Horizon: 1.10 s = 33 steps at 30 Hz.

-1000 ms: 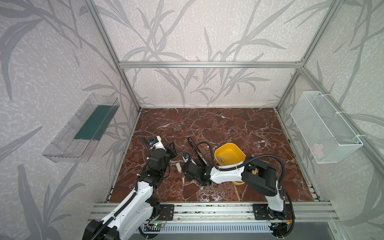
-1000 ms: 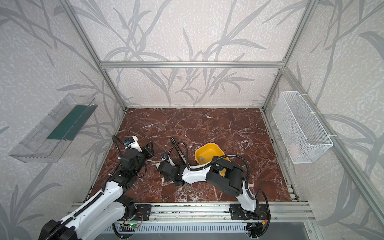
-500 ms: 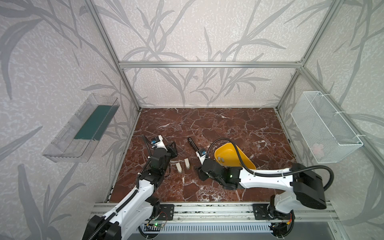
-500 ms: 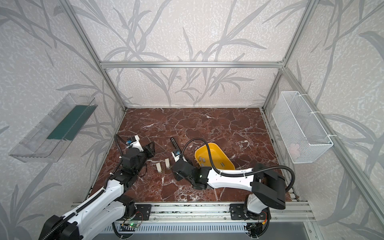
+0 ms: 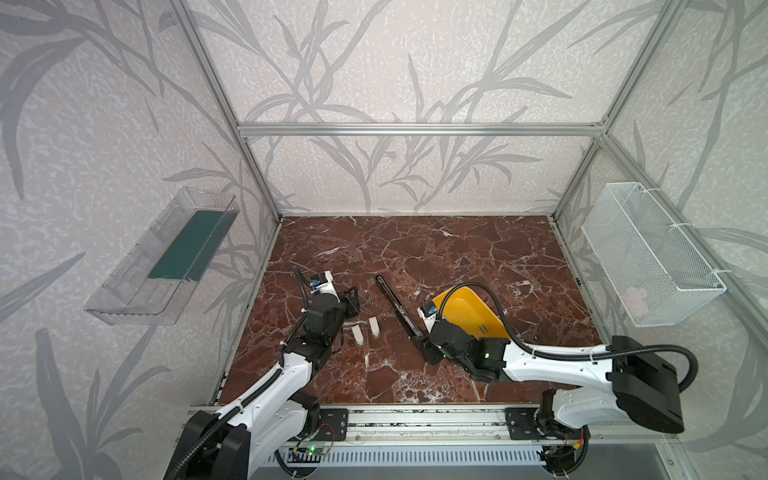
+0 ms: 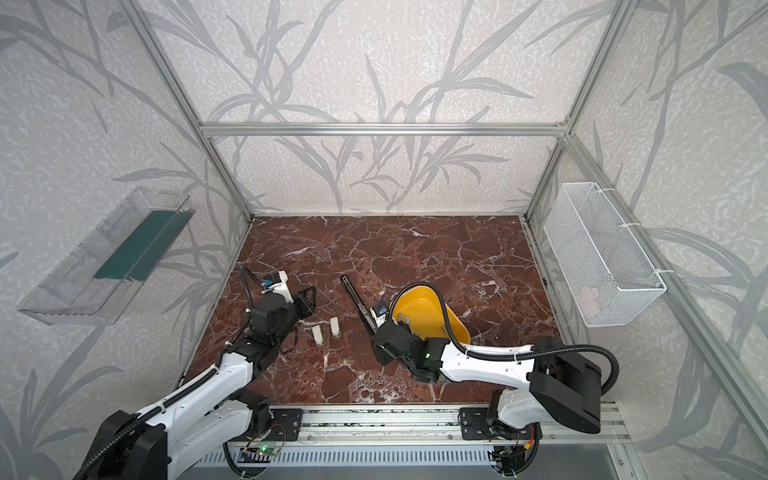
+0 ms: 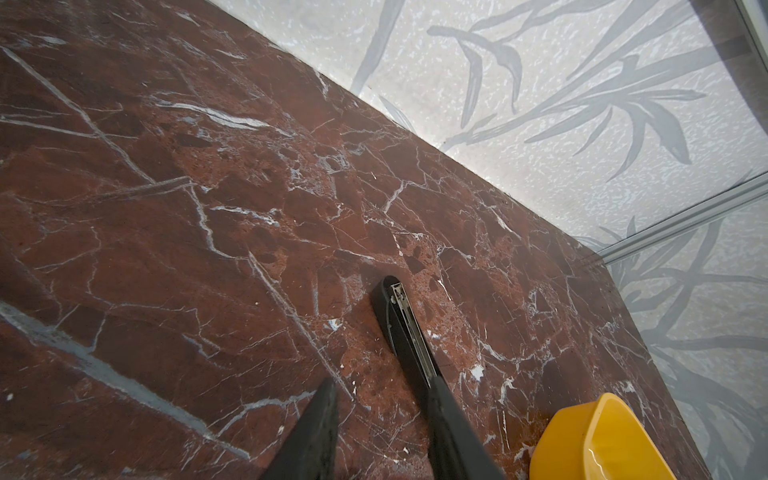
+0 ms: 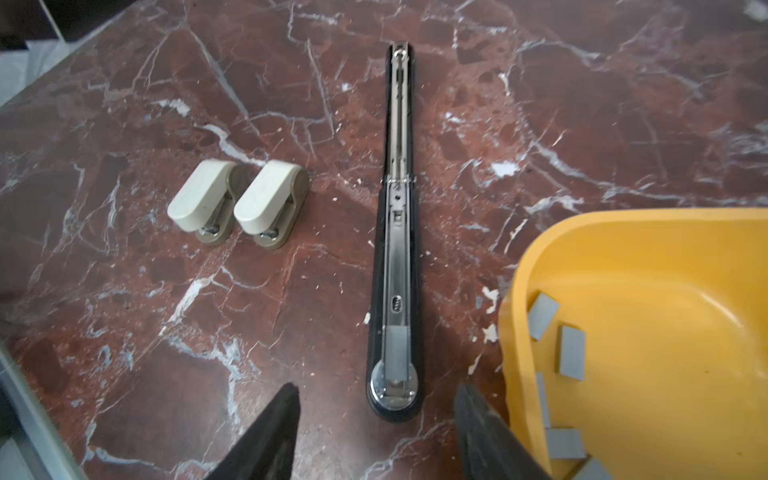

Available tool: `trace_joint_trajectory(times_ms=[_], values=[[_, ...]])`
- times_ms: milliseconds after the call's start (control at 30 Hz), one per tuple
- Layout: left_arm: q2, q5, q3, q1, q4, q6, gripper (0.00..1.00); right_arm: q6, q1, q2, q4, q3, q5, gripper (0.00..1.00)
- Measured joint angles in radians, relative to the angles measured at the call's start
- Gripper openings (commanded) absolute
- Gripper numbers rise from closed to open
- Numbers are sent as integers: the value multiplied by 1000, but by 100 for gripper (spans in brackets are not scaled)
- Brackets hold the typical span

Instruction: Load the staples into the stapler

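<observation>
The stapler (image 8: 397, 249) lies opened flat on the marble floor, seen in both top views (image 5: 397, 305) (image 6: 357, 299). A grey strip (image 8: 397, 351) sits in its metal channel near the rounded end. More grey staples (image 8: 571, 351) lie inside the yellow bin (image 8: 519, 291). My right gripper (image 8: 377, 388) is open, its jaws standing either side of the stapler's rounded end without touching it (image 5: 426, 351). My left gripper (image 7: 382, 382) is open and empty, left of the stapler's far end (image 5: 351, 297).
Two small cream staplers (image 5: 357, 336) (image 5: 375, 327) lie side by side between my grippers. The yellow bin (image 5: 469, 307) is tilted just right of the stapler. A wire basket (image 5: 648, 257) hangs on the right wall, a clear shelf (image 5: 166, 257) on the left.
My right gripper has drawn back rightward from beside the cream staplers to the stapler's near end and opened wider. The left gripper has opened slightly.
</observation>
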Motion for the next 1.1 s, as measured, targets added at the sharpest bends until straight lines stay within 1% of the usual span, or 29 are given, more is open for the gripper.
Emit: trace_joint_trajectory(times_ms=[133,300,400,567,667,733,800,900,933,1100], values=[[18,15,2,0,1,0,38,12,1,58,3,0,-44,59],[50,31,19,0,1,0,38,20,1,101,3,2,-50,60],[58,38,28,0,1,0,38,19,1,129,-1,13,-34,65],[60,45,30,0,2,0,38,11,1,189,-22,51,19,80],[66,45,30,0,3,0,38,7,1,203,-33,62,43,81],[72,46,30,0,6,0,38,7,1,204,-32,62,60,80],[77,47,30,0,8,0,38,5,1,204,-26,62,74,75],[82,51,32,0,8,0,38,-2,1,204,-3,59,87,62],[83,52,32,0,9,0,38,-5,1,204,6,57,88,59],[84,60,33,0,9,0,38,-19,1,226,56,55,87,56]])
